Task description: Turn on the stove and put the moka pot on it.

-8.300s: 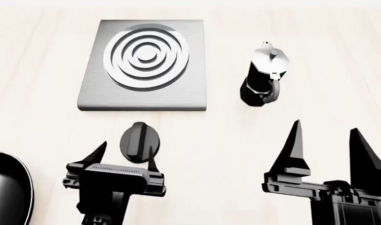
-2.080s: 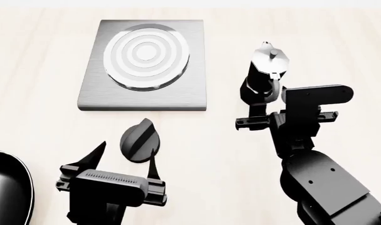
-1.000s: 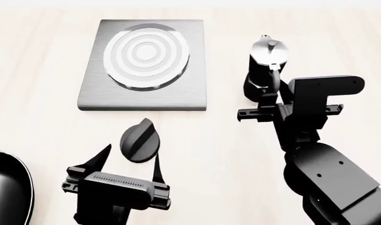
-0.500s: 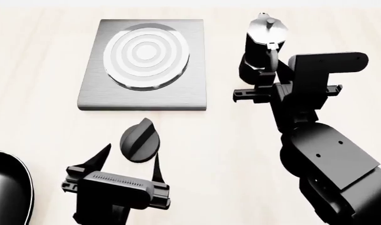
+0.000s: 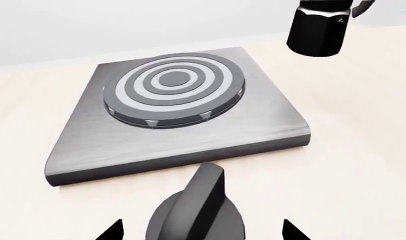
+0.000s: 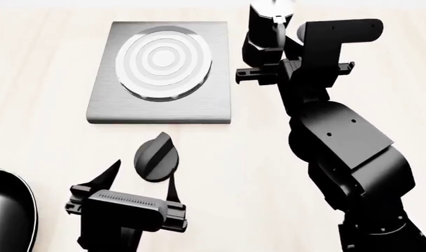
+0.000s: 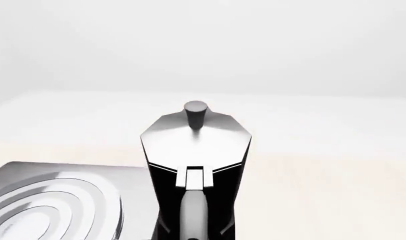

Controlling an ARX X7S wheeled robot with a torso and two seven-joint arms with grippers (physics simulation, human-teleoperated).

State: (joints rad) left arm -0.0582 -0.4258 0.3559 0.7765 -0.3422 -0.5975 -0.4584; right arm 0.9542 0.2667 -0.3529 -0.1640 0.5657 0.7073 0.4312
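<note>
Two grippers show from our head camera. Our left gripper (image 6: 139, 176) hangs with fingers spread apart just in front of the knob (image 6: 156, 157), touching nothing; the knob's ridge is turned at a slant. Our right gripper (image 6: 273, 44) grips the pot (image 6: 263, 23) by its handle, holding it upright off the table (image 6: 45, 136), just past the right edge of the stove (image 6: 160, 107). From the right wrist, the pot's lid (image 7: 195, 132) sits level, with the burner (image 7: 56, 207) just beside and below.
</note>
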